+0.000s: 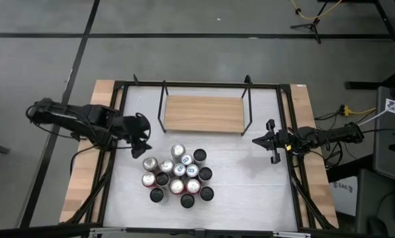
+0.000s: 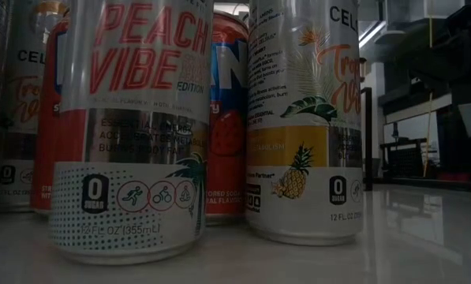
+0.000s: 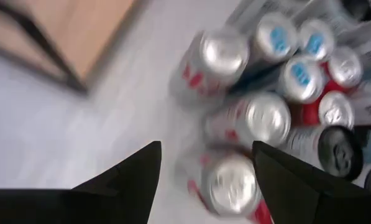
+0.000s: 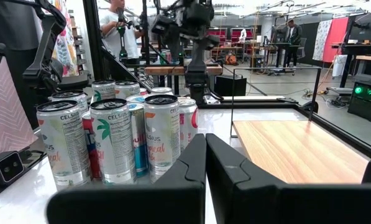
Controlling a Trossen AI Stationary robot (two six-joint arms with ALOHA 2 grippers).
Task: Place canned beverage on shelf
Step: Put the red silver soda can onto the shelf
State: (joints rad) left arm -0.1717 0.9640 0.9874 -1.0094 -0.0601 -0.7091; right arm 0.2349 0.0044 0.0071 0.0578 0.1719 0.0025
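Near the middle of the worktop: a tight cluster of upright cans [image 1: 177,175] stands close in front of the shelf.
Shelf: the light-wood shelf [image 1: 202,113] with thin black uprights sits toward the far edge; nothing is on it.
Left pincer: the left pincer [image 1: 144,147] hangs just beside the left edge of the cluster, fingers spread apart and grasping nothing; in its own wrist view one silver can top [image 3: 232,183] lies between the two dark fingers [image 3: 132,171].
Right pincer: the right pincer [image 1: 263,140] waits at the right side of the worktop, clenched, with nothing between its fingers.
How the can will handle: my judgement is a full can is moderately heavy and stiff, but the thin wall can dent under a hard squeeze, and the smooth printed side is slippery.
Where to hold: I would grip the round body near mid-height, at the outer can, because its neighbours touch it and leave little room for a finger.
Risk: a push sideways may knock over the neighbours.
Surface: the white worktop [image 1: 250,192] looks glossy; it reflects the cans in the low view.
Room: a workshop with stands and desks; people [image 4: 117,25] stand in the background.
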